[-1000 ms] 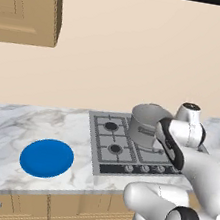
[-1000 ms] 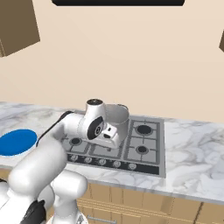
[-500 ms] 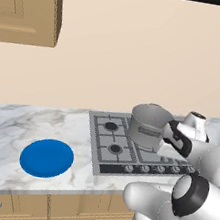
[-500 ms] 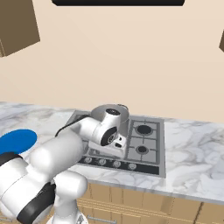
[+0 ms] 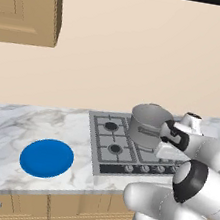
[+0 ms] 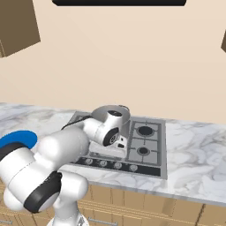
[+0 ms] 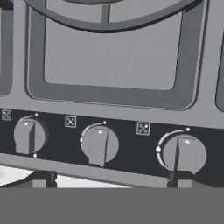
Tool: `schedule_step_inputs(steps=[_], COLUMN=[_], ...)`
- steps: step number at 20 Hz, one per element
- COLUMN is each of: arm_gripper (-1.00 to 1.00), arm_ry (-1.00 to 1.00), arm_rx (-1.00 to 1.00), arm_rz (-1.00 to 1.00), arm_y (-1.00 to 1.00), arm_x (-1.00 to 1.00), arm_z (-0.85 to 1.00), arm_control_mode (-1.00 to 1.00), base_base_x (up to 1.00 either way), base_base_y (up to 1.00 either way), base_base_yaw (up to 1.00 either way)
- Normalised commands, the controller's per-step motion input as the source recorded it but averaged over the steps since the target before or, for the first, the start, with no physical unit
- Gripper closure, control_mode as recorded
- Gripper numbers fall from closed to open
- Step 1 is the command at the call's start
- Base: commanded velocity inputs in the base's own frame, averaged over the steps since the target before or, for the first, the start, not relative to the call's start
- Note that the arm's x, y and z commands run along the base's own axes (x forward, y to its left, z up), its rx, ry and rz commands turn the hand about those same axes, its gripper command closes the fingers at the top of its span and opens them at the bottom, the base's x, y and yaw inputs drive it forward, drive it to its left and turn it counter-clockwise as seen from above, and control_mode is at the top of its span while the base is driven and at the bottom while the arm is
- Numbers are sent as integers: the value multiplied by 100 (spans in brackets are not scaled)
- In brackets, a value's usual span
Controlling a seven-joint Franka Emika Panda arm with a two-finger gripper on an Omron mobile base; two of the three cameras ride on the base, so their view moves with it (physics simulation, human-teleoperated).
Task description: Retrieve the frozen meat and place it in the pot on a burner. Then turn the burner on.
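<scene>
The grey metal pot (image 5: 147, 124) stands on the middle burner of the stove (image 5: 107, 143). In the right base view my wrist covers part of the pot (image 6: 115, 110). The frozen meat is out of view. My gripper (image 7: 109, 180) hangs open just above the stove's black front panel, its fingertips (image 7: 39, 179) wide apart with nothing between them. In the hand view three knobs sit right before it: the left knob (image 7: 29, 136), the middle knob (image 7: 99, 145) and the right knob (image 7: 183, 153). The middle knob lies closest to the gap between the tips.
A round blue plate (image 5: 46, 158) lies on the marble counter (image 5: 8, 125) left of the stove; its edge shows as the blue plate (image 6: 17, 139) in the right base view. Wooden cabinets (image 5: 26, 4) hang above left. A row of knobs (image 6: 103, 164) lines the stove front.
The arm has folded, its elbow swinging outward. The hand has sunk from beside the pot toward the stove's front knob panel. The gripper stayed open.
</scene>
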Motion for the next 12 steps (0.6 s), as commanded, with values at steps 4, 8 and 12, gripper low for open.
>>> schedule_step_inputs(steps=[4, 8, 12], arm_gripper=[-100, -100, -100], arm_ry=[0, 0, -2], arm_rx=[0, -1, -2], arm_rz=[1, -2, -5], arm_y=[28, 18, 4], arm_x=[-1, 0, 1], arm_z=[-9, -33, -30], arm_control_mode=[-100, -100, -100], base_base_x=[0, 0, 0], base_base_y=[0, 0, 0], base_base_yaw=[0, 0, 0])
